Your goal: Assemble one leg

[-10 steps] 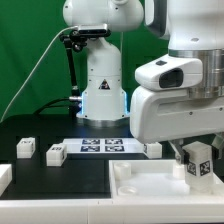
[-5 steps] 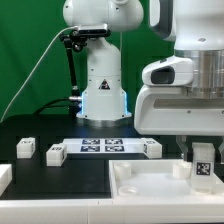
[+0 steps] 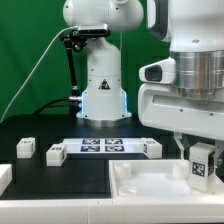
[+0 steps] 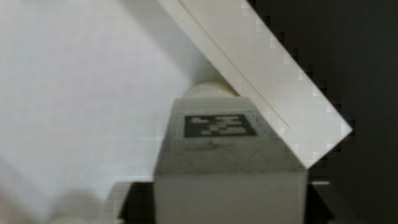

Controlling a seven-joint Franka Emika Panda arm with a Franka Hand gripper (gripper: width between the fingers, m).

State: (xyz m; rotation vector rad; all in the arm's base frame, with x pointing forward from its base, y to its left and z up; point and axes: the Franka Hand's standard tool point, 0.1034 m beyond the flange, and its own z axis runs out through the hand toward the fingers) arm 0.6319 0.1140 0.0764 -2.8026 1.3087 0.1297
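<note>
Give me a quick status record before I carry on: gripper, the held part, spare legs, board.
gripper: shut on the leg
leg pose: upright, tag towards the exterior camera
leg position: over the large white square piece, near its corner at the exterior view's right
leg seated: cannot tell
loose legs: three on the table; two at the exterior view's left, one by the marker board's right end
marker board: flat in front of the robot base
</note>
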